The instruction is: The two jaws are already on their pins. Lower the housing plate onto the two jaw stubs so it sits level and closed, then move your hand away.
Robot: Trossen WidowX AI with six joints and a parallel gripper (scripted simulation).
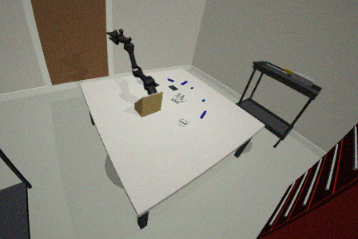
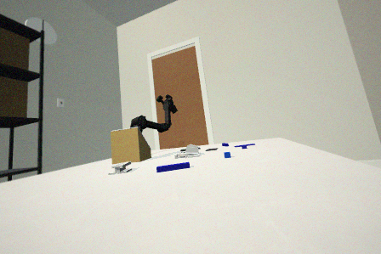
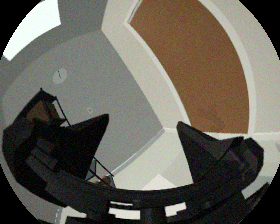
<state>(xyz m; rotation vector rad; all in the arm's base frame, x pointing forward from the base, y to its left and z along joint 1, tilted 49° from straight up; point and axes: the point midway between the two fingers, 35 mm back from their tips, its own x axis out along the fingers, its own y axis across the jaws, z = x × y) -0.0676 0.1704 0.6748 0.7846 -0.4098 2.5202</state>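
My gripper [image 1: 110, 37] [image 2: 164, 98] [image 3: 144, 121] is open and empty. It is raised high above the back of the table, well away from the parts, and points towards the door side of the room. A pale grey and white assembly [image 1: 178, 98] [image 2: 188, 152] lies on the table [image 1: 160, 162] [image 2: 213, 206] behind and beside the box. A smaller white part [image 1: 184, 121] [image 2: 121, 167] lies nearer the front. The views are too coarse to tell the housing plate, jaws, stubs and pins apart, or whether the plate sits level. No part shows in the wrist view.
A tan box [image 1: 149, 105] [image 2: 125, 146] stands before the arm's base. Beside the parts lie a long blue bar [image 1: 204, 114] [image 2: 173, 167], a small blue block [image 1: 204, 100] [image 2: 227, 155], a dark flat piece [image 1: 173, 88] [image 2: 212, 149] and more small blue pieces behind.
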